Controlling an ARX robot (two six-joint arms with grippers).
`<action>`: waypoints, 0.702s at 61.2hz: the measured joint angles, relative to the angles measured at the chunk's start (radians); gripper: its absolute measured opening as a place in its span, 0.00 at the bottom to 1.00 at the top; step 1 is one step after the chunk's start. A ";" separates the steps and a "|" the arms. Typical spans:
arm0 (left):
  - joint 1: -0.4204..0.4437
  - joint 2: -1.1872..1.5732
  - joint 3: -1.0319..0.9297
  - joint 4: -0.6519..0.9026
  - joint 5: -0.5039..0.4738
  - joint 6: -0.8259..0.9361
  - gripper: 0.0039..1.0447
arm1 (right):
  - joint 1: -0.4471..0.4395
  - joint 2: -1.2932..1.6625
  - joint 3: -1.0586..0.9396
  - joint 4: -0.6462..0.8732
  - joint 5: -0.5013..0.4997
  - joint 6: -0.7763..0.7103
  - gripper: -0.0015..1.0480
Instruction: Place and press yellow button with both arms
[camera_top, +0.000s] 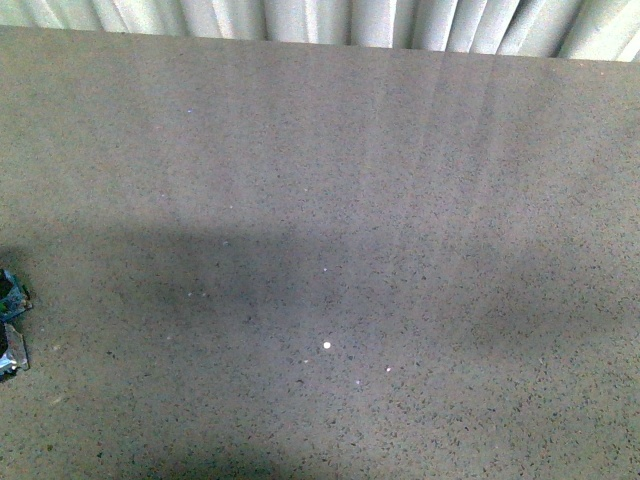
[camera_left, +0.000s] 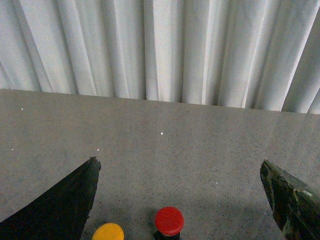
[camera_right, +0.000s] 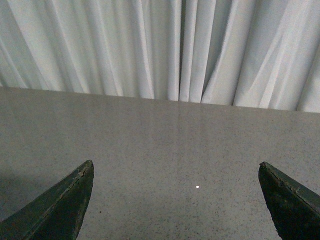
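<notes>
Left claw (camera_left: 178, 161) wide, near yellow button (camera_left: 107, 232)

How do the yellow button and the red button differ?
The yellow button has a yellow cap, the red button a red one. The red button shows a black collar below its cap; the yellow button is cut by the picture's edge. The yellow button sits beside one gripper finger, the red button nearer midway. Both have round caps.

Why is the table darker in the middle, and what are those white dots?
Front view: a soft shadow crosses the speckled grey tabletop, dotted with pinpoint glints. Left wrist view: the glossy yellow button is cropped. Right wrist view: one glint, a soft shadow at left.
</notes>
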 joint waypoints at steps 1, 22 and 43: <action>0.000 0.000 0.000 0.000 0.000 0.000 0.91 | 0.000 0.000 0.000 0.000 0.000 0.000 0.91; 0.000 0.000 0.000 0.000 0.000 0.000 0.91 | 0.000 0.000 0.000 0.000 0.000 0.000 0.91; 0.000 0.000 0.000 0.000 0.000 0.000 0.91 | 0.000 0.000 0.000 0.000 0.000 0.000 0.91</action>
